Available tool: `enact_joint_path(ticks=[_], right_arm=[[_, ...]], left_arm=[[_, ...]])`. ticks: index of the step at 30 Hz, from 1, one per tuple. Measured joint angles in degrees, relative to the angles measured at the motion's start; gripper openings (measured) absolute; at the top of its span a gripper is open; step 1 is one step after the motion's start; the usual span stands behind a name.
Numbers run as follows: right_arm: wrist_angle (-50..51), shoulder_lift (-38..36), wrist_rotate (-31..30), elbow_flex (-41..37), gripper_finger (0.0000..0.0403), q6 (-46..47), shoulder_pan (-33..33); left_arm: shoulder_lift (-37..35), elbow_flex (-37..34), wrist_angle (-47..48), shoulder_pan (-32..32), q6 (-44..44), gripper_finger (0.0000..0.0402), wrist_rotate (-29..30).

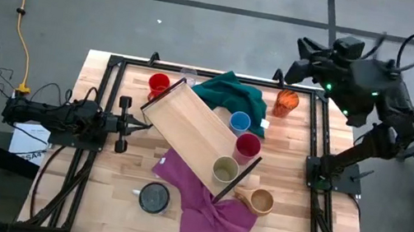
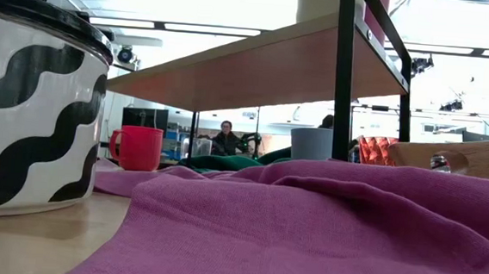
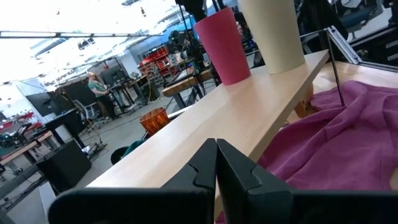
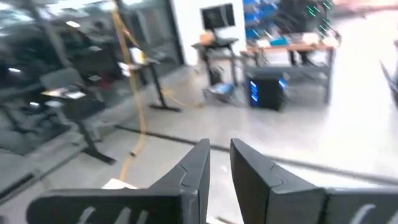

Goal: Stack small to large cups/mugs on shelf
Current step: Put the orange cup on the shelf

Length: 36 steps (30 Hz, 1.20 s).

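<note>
1. Left gripper (image 1: 141,126): frame left-centre, fingers pressed together, empty, tip just beside the shelf's near end.
2. Shelf (image 1: 188,128): centre; long axis runs upper left to lower right. Magenta cup (image 1: 247,145) and beige cup (image 1: 224,170) stand on it.
3. Red mug (image 1: 158,85): upper left; left arm nearer, I judge.
4. Right gripper (image 1: 291,73): upper right, raised, fingers narrowly apart, empty; orange cup (image 1: 287,102) just below it.
</note>
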State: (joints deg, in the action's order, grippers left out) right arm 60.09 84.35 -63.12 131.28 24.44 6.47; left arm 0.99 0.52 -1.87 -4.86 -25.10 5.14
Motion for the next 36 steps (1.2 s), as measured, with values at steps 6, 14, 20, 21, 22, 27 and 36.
enact_joint_path(ticks=[6, 14, 20, 21, 22, 27, 36], right_arm=[[17.71, -0.10, -0.08, 0.00, 0.0055, 17.57, -3.86], [21.74, -0.02, 0.52, 0.00, 0.0055, 20.31, -6.45], [26.42, 0.13, 0.70, 0.00, 0.0055, 21.80, -9.29], [28.11, 0.27, 1.22, 0.00, 0.0055, 22.81, -9.93], [29.93, 0.35, 2.47, -0.01, 0.0055, 24.18, -10.69], [29.78, -0.86, 12.55, -5.88, 0.0055, 23.58, -16.13], [29.18, -6.79, 33.95, -33.48, 0.0055, 21.68, -26.14]], left_arm=[[0.00, 0.01, -5.80, 0.00, 17.13, 0.0001, -3.27], [0.00, 0.01, -17.99, 0.00, 29.66, 0.0001, -3.89], [-0.01, 0.01, -29.45, 0.00, 37.57, 0.0001, -3.56], [-0.02, 0.01, -31.55, 0.00, 38.78, 0.0001, -3.50], [-0.02, 0.01, -33.74, 0.00, 39.79, 0.0001, -3.42], [-0.02, 0.03, -44.08, 0.00, 43.48, 0.0001, -3.39], [-0.02, 0.03, -47.63, 0.00, 43.46, 0.0001, -1.37]])
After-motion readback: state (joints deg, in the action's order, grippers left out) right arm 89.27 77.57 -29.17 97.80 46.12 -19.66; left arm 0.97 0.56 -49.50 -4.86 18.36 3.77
